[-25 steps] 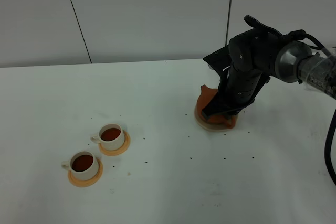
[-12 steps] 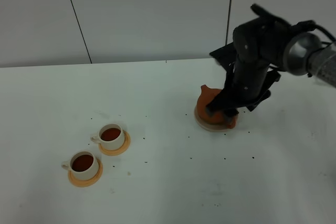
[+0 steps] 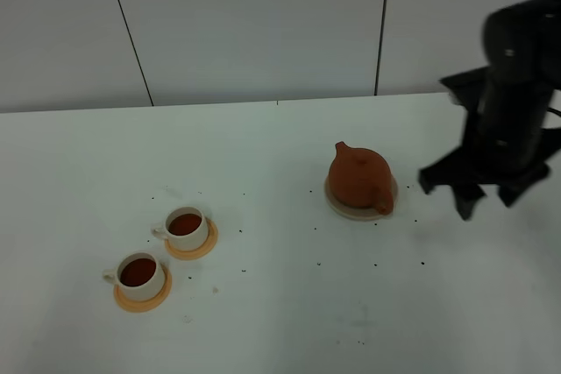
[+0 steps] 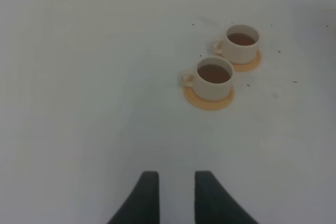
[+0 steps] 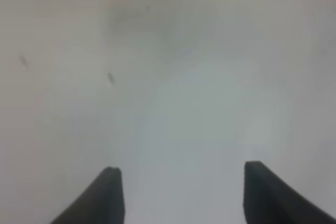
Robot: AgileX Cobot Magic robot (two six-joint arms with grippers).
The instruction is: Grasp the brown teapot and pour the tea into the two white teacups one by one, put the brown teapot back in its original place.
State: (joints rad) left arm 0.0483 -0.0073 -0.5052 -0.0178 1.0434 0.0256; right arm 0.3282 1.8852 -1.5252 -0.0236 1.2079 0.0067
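Note:
The brown teapot (image 3: 359,176) stands upright on its beige coaster, the original place (image 3: 353,209), right of the table's middle. Nothing holds it. My right gripper (image 3: 463,192) hangs to its right, clear of it, and in the right wrist view the right gripper (image 5: 178,182) is wide open over bare table. The two white teacups (image 3: 187,226) (image 3: 140,272) sit on orange saucers at front left, both filled with dark tea. The left wrist view shows the two white teacups (image 4: 214,76) (image 4: 242,41) beyond my left gripper (image 4: 176,195), whose fingers sit close together around nothing.
Small dark specks (image 3: 375,264) are scattered over the white table (image 3: 280,321). A pale wall with dark seams (image 3: 383,24) stands behind the table's far edge.
My right gripper opened, let go of the teapot and swung away to the right. The teapot now stands uncovered on its coaster. The cups have not moved.

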